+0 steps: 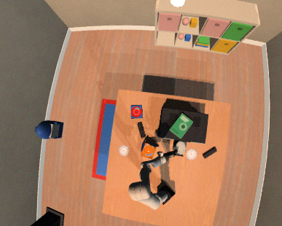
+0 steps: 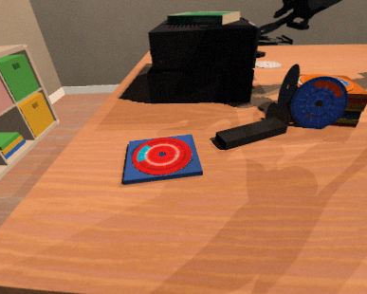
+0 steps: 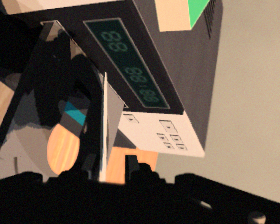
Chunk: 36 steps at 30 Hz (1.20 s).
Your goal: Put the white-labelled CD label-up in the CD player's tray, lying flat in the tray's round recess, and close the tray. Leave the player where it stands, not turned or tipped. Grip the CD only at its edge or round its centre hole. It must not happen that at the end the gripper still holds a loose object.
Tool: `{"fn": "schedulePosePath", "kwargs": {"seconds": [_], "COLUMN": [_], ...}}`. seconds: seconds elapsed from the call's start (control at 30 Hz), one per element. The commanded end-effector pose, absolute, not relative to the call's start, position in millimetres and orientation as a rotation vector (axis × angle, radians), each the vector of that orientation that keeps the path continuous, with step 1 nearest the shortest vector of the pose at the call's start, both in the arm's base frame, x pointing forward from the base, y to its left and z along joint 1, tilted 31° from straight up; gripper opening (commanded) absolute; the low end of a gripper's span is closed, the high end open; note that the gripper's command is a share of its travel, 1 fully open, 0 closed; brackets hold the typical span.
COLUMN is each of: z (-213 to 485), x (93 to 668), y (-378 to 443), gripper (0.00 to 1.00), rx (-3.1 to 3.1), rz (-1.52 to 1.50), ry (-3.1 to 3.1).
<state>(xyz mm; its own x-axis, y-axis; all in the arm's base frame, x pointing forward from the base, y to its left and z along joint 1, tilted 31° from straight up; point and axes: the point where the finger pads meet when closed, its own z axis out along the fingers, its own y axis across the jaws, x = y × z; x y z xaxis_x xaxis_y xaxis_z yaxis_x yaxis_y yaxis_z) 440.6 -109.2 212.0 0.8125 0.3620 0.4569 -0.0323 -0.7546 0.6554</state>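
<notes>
The black CD player (image 1: 165,125) (image 2: 201,52) (image 3: 193,85) stands with its tray (image 3: 23,85) out at the front. In the top view a pale round shape (image 1: 180,146) shows at the tray; whether it is a disc or the recess is unclear. In the wrist view a thin pale edge (image 3: 104,135), apparently the CD seen edge-on, stands between the fingertips and nearer the left one. My gripper (image 1: 178,152) (image 3: 112,170) is slightly open, with a gap on the right of that edge. Label, contact with the tray and the recess are unclear.
A green case (image 1: 181,125) (image 2: 203,18) lies on the player. White discs (image 1: 192,154) (image 1: 124,150) lie on the table. An orange-topped stack (image 1: 148,150) (image 2: 359,92), a blue disc (image 2: 319,99), black bars (image 1: 210,152) (image 1: 141,130) and a blue case with a red disc (image 1: 138,111) (image 2: 162,157) are around.
</notes>
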Motion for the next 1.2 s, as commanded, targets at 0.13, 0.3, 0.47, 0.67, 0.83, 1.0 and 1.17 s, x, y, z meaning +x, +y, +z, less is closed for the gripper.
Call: {"fn": "schedulePosePath", "kwargs": {"seconds": [0.13, 0.3, 0.47, 0.67, 0.83, 1.0, 1.17], "z": [212.6, 212.6, 212.6, 212.6, 212.3, 209.7, 205.3], "x": [440.6, 440.6, 440.6, 440.6, 440.6, 440.7, 441.1], "y": [-109.7, -109.7, -109.7, -109.7, -109.3, -106.3, -101.4], "gripper": [0.24, 0.24, 0.24, 0.24, 0.24, 0.24, 0.24], "rx": [2.318, 2.318, 2.318, 2.318, 2.318, 2.318, 2.318], "rz": [0.761, 0.761, 0.761, 0.761, 0.761, 0.761, 0.761], "ry": [0.240, 0.240, 0.240, 0.240, 0.240, 0.240, 0.240]}}
